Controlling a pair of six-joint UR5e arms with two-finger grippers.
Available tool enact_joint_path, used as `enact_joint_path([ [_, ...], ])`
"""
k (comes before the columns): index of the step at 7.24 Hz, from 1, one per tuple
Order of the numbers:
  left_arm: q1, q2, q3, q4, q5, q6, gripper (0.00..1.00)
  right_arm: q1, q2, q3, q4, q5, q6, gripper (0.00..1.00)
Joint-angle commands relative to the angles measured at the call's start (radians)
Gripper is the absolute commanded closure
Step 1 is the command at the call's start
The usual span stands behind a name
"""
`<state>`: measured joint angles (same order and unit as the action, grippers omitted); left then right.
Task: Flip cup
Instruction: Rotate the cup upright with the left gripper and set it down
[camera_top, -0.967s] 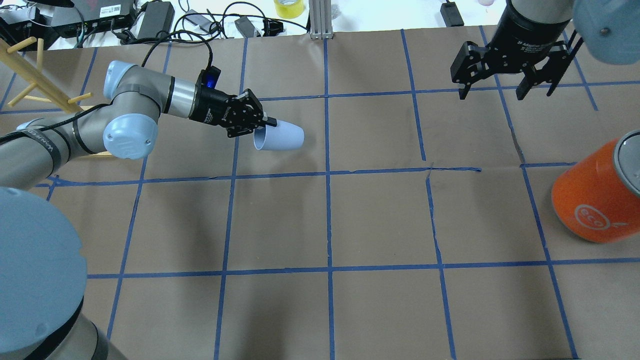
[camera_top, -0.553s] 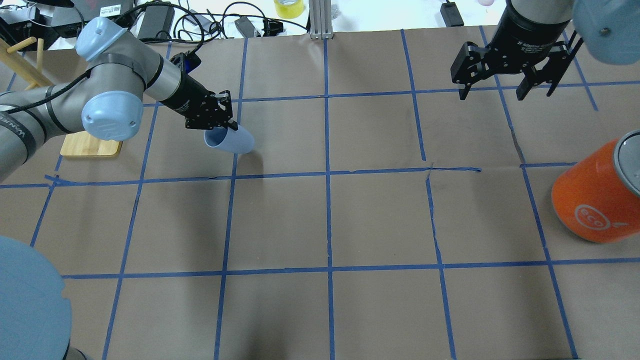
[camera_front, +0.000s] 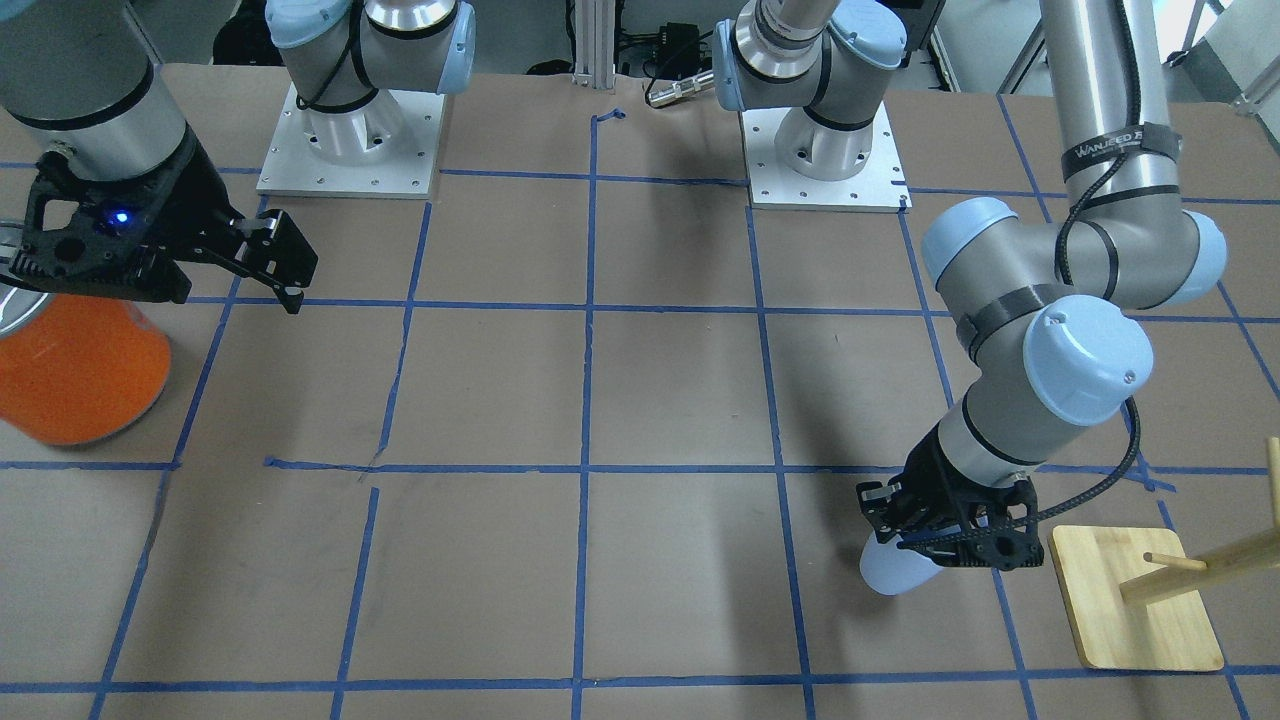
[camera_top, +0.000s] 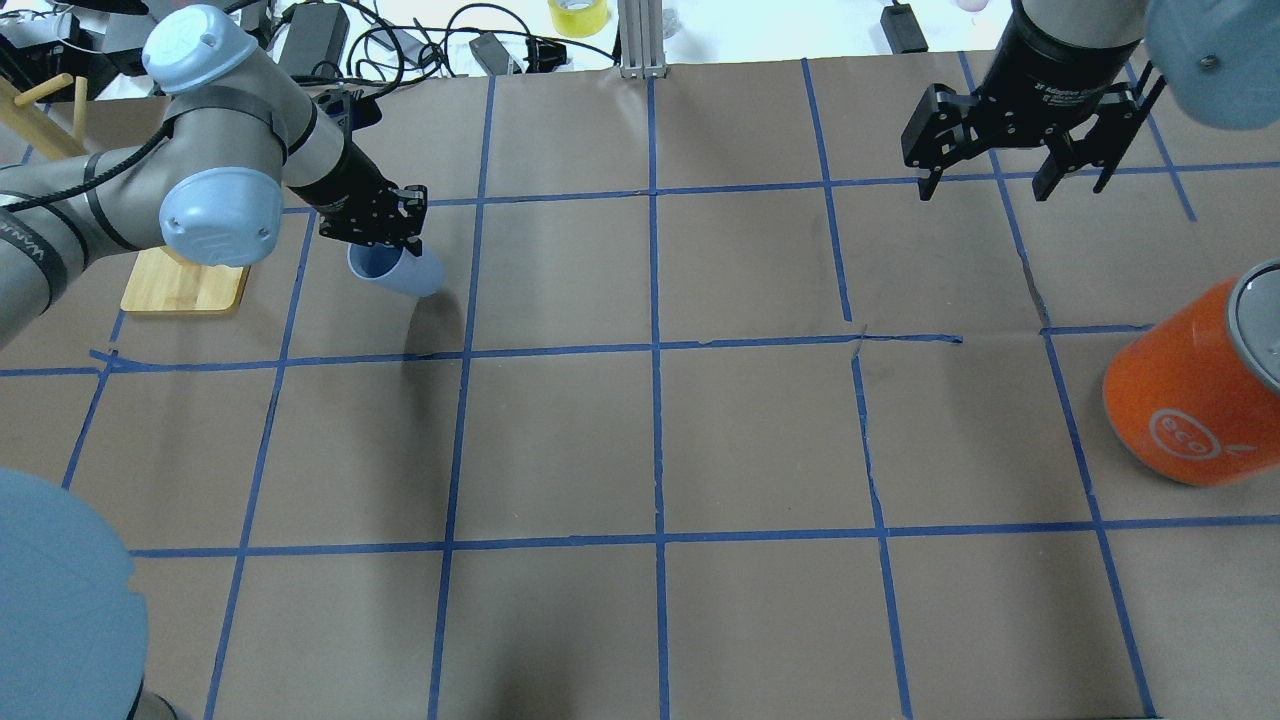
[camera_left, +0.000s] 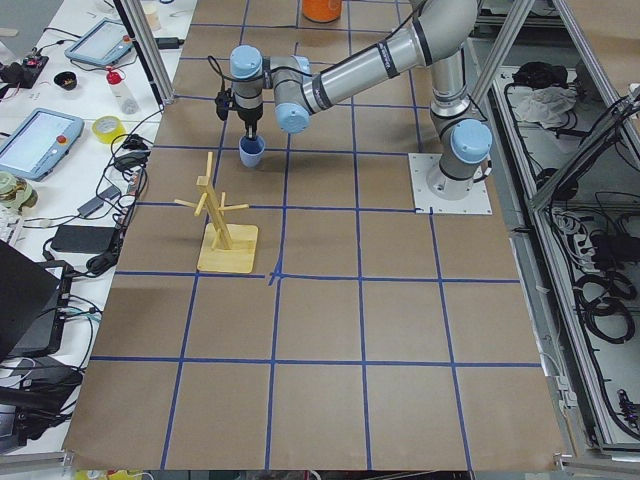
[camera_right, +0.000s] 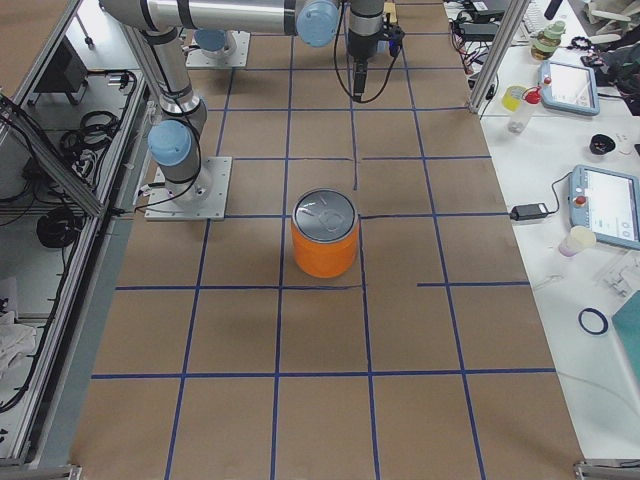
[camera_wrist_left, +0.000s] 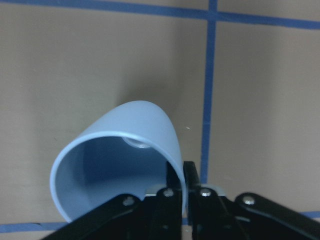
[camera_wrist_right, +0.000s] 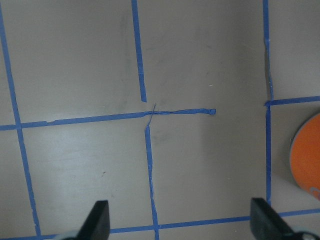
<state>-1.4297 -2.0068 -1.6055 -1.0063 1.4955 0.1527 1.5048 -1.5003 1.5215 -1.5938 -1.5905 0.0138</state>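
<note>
The pale blue cup (camera_top: 398, 273) hangs from my left gripper (camera_top: 385, 248), which is shut on its rim with one finger inside and one outside. The cup is tilted, mouth up toward the gripper and base down, just above the brown paper with its shadow beside it. It also shows in the front-facing view (camera_front: 888, 572), in the left view (camera_left: 250, 152) and in the left wrist view (camera_wrist_left: 120, 160), where its darker inside faces the camera. My right gripper (camera_top: 1010, 185) is open and empty, high over the far right of the table, and shows in its wrist view (camera_wrist_right: 182, 225).
A large orange can (camera_top: 1190, 400) with a silver top stands at the right edge, also in the front-facing view (camera_front: 70, 370). A wooden peg rack on a square base (camera_top: 185, 287) stands just left of the cup. Cables and gear lie beyond the far edge.
My left arm has swung left and carried the cup with it. The right arm has not moved.
</note>
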Motion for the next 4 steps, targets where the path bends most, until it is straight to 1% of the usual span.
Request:
enact_joint_path([
  [1, 0.0, -0.026, 0.006, 0.002, 0.048, 0.108, 0.89, 0.0, 0.0, -0.001, 0.0, -0.002, 0.0, 0.0],
  [2, 0.0, -0.029, -0.004, -0.017, 0.048, 0.111, 0.79, 0.0, 0.0, 0.0, 0.0, -0.002, 0.0, 0.0],
  [3, 0.0, -0.027, -0.001, -0.032, 0.048, 0.111, 0.61, 0.0, 0.0, 0.0, 0.002, -0.002, -0.002, 0.0],
  [4, 0.0, -0.024, 0.004, -0.032, 0.049, 0.116, 0.38, 0.0, 0.0, 0.0, 0.002, -0.002, 0.0, 0.0],
])
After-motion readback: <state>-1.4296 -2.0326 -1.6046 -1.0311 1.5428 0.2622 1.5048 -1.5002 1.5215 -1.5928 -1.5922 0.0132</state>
